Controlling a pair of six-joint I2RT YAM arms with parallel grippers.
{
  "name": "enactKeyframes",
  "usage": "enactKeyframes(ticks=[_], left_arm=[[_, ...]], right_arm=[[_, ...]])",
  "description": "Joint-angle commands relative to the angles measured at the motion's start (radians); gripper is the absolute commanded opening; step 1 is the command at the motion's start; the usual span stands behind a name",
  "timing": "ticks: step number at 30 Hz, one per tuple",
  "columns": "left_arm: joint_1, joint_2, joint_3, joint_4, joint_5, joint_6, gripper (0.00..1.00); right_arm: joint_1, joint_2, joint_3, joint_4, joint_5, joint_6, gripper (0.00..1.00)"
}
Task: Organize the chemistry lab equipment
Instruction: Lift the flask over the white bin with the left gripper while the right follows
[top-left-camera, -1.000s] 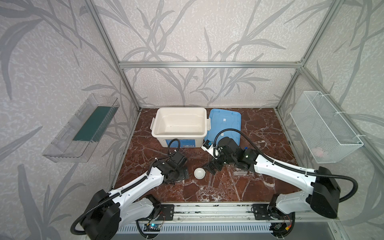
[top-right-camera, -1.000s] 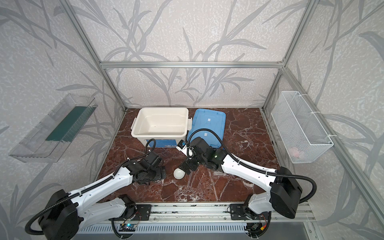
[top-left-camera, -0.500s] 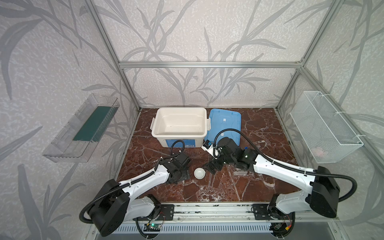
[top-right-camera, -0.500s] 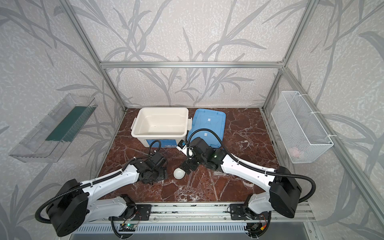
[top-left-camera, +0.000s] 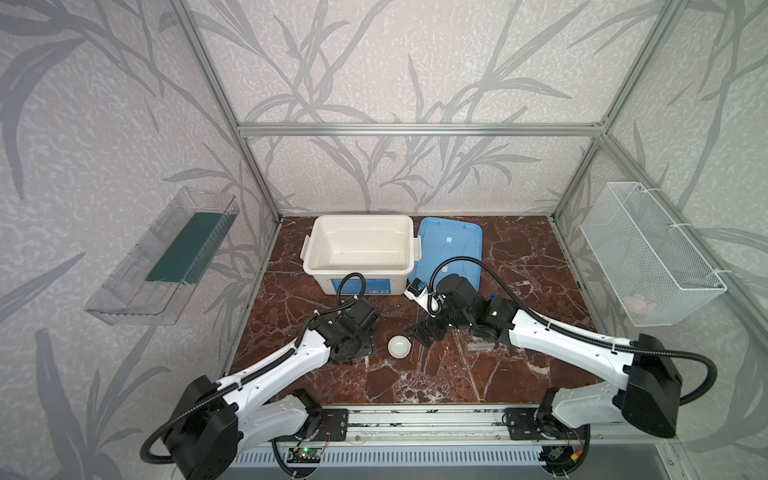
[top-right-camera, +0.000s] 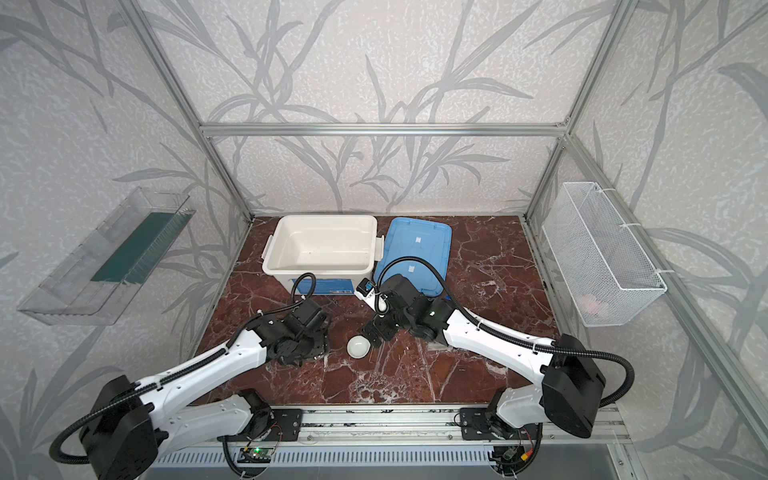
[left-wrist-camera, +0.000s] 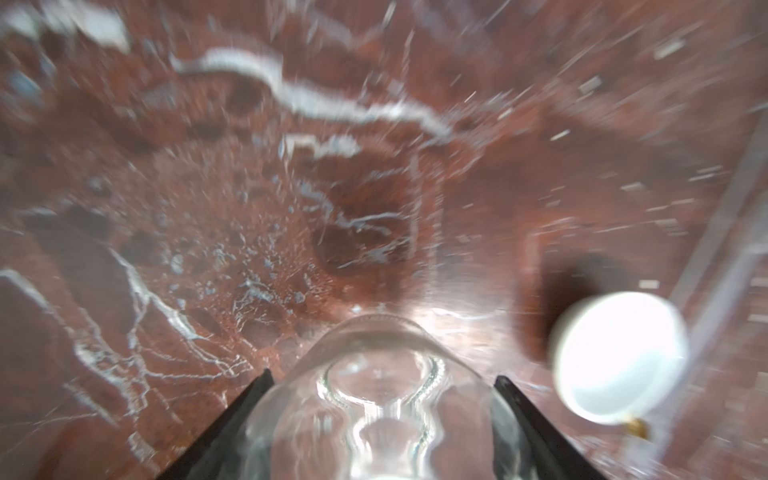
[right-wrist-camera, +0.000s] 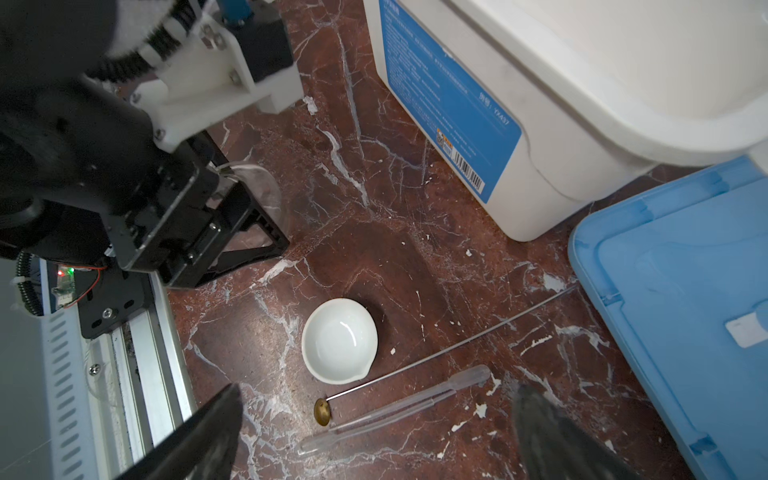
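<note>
The open white box (top-left-camera: 359, 253) sits in the upper middle of the marble floor in both top views, with its blue lid (top-left-camera: 451, 245) flat on its right.

Lower left of centre, the left gripper (left-wrist-camera: 382, 376) is closed on the small clear glass flask (left-wrist-camera: 382, 415), one finger against each side of its body. The flask's axis runs along the fingers, with the wide base leading and the neck back toward the wrist. Glass like this is probably light, stiff, slick and breakable — a gentle squeeze on the body wall looks right. Whether it is clear of the floor cannot be told.

The white round dish (top-left-camera: 399, 345) stands upright, mouth up, between the two grippers. It looks rigid and chippable, best pinched over its rim.

The right gripper (right-wrist-camera: 378, 390) hangs wide open and empty above the thin rod (right-wrist-camera: 449, 353) and the clear pipette (right-wrist-camera: 395, 411). Both lie flat and nearly parallel, running from the lower centre of the right wrist view up to the right toward the lid. The rod's brass cup is at its lower end, just beside the dish. Both are slender and low — likely best taken mid-length, jaws across the axis.
</note>
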Motion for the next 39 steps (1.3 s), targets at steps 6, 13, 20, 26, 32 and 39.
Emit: enactKeyframes(ticks=[6, 13, 20, 26, 32, 39], left_arm=[[0.025, -0.006, 0.382, -0.189, -0.11, 0.18, 0.59], [0.21, 0.223, 0.717, -0.149, -0.017, 0.377, 0.55], [0.412, 0.493, 0.944, -0.08, 0.04, 0.438, 0.52], [0.452, 0.699, 1.072, -0.117, 0.002, 0.447, 0.52], [0.452, 0.716, 0.97, -0.094, 0.016, 0.423, 0.52], [0.448, 0.683, 0.864, -0.076, 0.08, 0.397, 0.51]], right_arm=[[-0.044, -0.073, 0.107, 0.061, 0.001, 0.102, 0.99], [-0.08, 0.043, 0.291, 0.03, 0.047, 0.138, 0.99], [-0.104, 0.224, 0.485, 0.001, 0.065, 0.202, 0.99], [-0.105, 0.393, 0.662, -0.044, 0.067, 0.183, 0.99], [-0.107, 0.469, 0.712, -0.033, 0.055, 0.203, 0.99], [-0.108, 0.489, 0.7, -0.022, 0.057, 0.22, 0.99]])
